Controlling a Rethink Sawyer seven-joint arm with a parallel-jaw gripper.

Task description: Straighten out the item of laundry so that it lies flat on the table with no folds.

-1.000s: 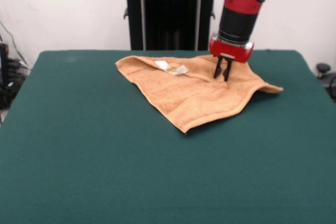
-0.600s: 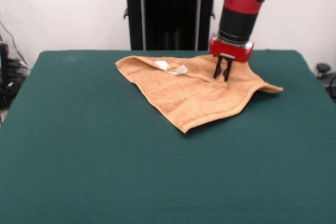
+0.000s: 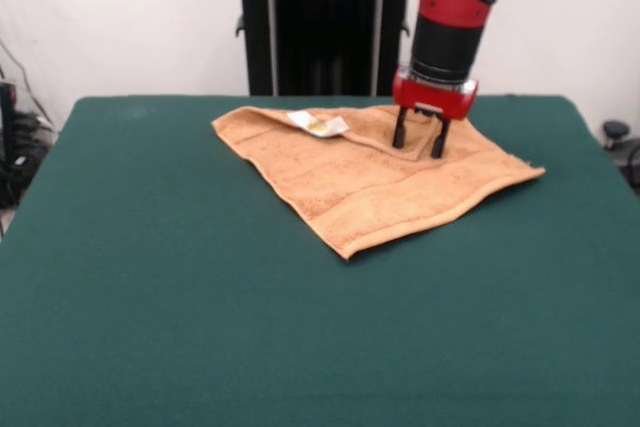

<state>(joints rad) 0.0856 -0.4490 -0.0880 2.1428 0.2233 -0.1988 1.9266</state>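
An orange-tan towel (image 3: 370, 182) lies on the dark green table (image 3: 200, 327) toward the far side, right of centre. It is folded into a rough triangle with one point toward the camera. A small white label (image 3: 318, 124) sits on its far left edge. A folded-over flap runs along the far edge under the arm. My gripper (image 3: 419, 141) stands open over that flap, its two black fingers spread and their tips at the cloth, with nothing held between them.
The black pedestal (image 3: 310, 27) stands behind the table's far edge. A white wall is behind it. Cables and dark equipment (image 3: 20, 157) sit off the table's left side, and a small black object (image 3: 615, 132) shows at the right.
The gripper opened and let go of the cloth. The towel settled flatter, and its right corner dropped onto the table.
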